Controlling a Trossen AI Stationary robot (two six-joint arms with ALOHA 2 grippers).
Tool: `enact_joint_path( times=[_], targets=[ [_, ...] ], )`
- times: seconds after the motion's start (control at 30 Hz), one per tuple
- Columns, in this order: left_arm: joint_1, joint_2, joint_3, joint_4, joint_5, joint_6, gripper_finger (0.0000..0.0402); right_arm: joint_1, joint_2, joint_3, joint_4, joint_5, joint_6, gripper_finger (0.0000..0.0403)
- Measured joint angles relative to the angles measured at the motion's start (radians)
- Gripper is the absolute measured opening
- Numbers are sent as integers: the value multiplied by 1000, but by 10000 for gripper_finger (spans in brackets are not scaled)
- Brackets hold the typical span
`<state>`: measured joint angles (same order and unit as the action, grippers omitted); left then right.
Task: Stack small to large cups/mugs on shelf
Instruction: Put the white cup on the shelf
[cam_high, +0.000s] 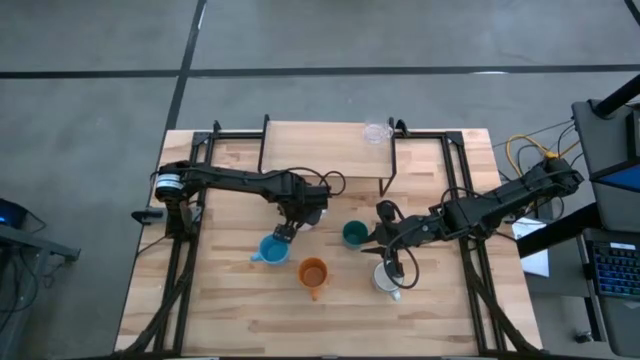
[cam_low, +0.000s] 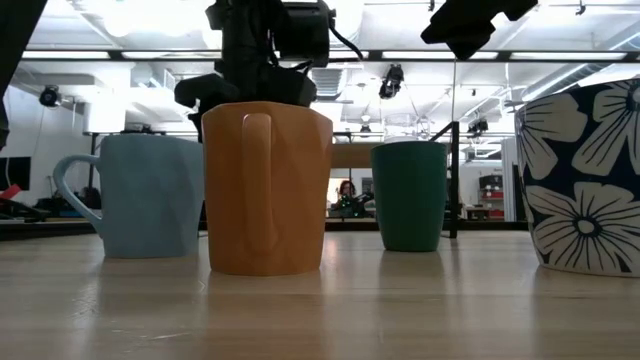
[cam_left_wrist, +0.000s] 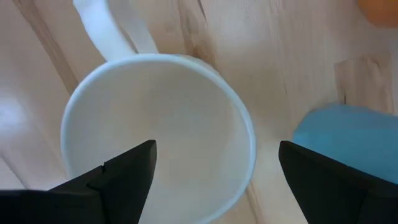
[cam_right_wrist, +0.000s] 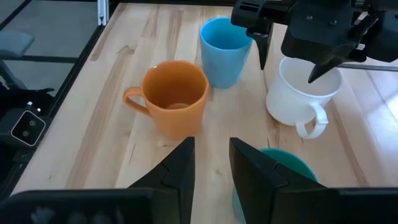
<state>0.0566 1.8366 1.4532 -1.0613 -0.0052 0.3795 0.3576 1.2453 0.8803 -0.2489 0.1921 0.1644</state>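
Observation:
My left gripper (cam_high: 290, 230) is open over the white mug (cam_left_wrist: 161, 124). One finger hangs over the mug's inside. The other is outside its wall, on the side of the light blue mug (cam_high: 273, 249). I see no touch. The orange mug (cam_high: 313, 272), the dark teal cup (cam_high: 354, 234) and the flower-patterned mug (cam_high: 388, 278) stand on the table. A tiny clear glass (cam_high: 376, 132) stands on the shelf (cam_high: 320, 150). My right gripper (cam_high: 372, 243) is empty beside the teal cup (cam_right_wrist: 292, 165), with a narrow gap between its fingers (cam_right_wrist: 212, 155).
The mugs stand close together in the middle of the table. The white mug's handle (cam_right_wrist: 314, 124) points toward the right arm. In the low view the orange mug (cam_low: 265, 185) hides the white mug. Black frame rails (cam_high: 190, 250) run along the table's left and right sides.

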Motion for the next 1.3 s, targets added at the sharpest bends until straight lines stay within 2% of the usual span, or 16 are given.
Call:
enact_joint_path(
  times=[0.3, 0.7, 1.03, 1.13, 1.3],
  targets=[
    [2, 0, 1, 71, 0, -117, 325, 0, 0, 0, 0, 0, 0, 93],
    [2, 0, 1, 66, 3, -291, 325, 0, 0, 0, 0, 0, 0, 93],
    [-1, -1, 2, 49, 0, -348, 323, 0, 0, 0, 0, 0, 0, 93],
    [-2, -1, 2, 49, 0, -348, 309, 0, 0, 0, 0, 0, 0, 93],
    [-2, -1, 2, 49, 0, -349, 260, 0, 0, -1, 0, 0, 0, 93]
  ],
)
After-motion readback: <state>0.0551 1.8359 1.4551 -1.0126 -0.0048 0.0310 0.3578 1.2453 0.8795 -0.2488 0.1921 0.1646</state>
